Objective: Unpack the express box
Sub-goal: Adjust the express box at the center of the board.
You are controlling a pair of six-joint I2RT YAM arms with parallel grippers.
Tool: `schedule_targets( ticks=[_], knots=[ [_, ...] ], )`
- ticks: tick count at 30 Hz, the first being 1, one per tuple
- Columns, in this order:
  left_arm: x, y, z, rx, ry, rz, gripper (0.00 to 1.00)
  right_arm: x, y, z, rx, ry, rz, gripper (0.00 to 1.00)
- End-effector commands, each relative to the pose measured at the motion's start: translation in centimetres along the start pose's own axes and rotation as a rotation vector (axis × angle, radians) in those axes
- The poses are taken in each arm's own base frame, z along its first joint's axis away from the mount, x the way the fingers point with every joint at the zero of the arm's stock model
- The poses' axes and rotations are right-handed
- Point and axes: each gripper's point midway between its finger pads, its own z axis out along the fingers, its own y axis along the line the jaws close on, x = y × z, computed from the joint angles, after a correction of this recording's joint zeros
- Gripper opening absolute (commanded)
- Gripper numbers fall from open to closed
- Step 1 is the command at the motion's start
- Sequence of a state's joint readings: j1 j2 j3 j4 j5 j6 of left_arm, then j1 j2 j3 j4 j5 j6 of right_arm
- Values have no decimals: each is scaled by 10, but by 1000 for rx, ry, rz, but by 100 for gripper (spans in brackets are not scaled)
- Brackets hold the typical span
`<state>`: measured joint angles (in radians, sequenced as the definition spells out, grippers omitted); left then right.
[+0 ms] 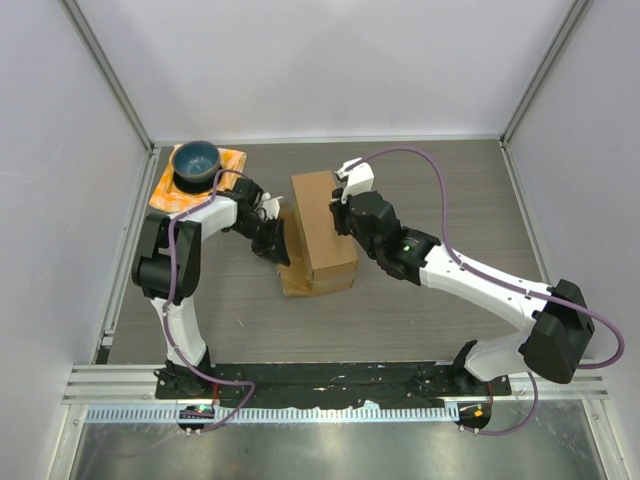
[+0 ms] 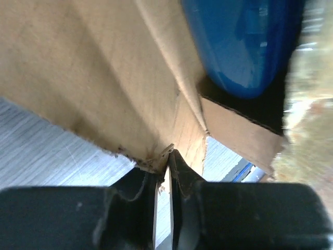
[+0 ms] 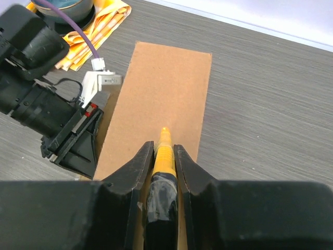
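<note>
The express box (image 1: 322, 225), a brown cardboard carton, lies in the middle of the table. My left gripper (image 1: 280, 243) is at its left side, low down. In the left wrist view this gripper (image 2: 169, 156) is shut on the torn edge of a cardboard flap (image 2: 182, 125). Past the flap, a shiny blue thing (image 2: 237, 47) shows inside the opening. My right gripper (image 1: 344, 213) hovers over the box's right edge. It (image 3: 164, 148) is shut on a yellow-tipped tool (image 3: 165, 156) whose tip points along the box's plain top face (image 3: 166, 83).
An orange cloth (image 1: 168, 195) with a dark blue bowl (image 1: 196, 162) on it lies at the back left, close behind my left arm. Grey walls enclose the table on three sides. A metal rail (image 1: 330, 385) runs along the near edge.
</note>
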<state>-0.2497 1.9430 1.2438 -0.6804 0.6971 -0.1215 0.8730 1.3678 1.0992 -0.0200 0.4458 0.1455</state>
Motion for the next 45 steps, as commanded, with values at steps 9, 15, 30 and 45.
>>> schedule_targets(
  ticks=[9, 15, 30, 45],
  knots=[
    [-79, -84, -156, -344, -292, 680, 0, -40, -16, -31, 22, -150, 85, 1],
    [-70, -105, -189, -644, -178, 1107, 0, -72, -35, -72, 32, -240, 154, 1],
    [-37, -122, -181, -689, -45, 1562, 0, 18, 32, -148, -547, -77, 137, 1],
    [7, -160, -165, -436, 111, 1919, 0, 91, 95, -189, -560, -131, -297, 1]
  ],
)
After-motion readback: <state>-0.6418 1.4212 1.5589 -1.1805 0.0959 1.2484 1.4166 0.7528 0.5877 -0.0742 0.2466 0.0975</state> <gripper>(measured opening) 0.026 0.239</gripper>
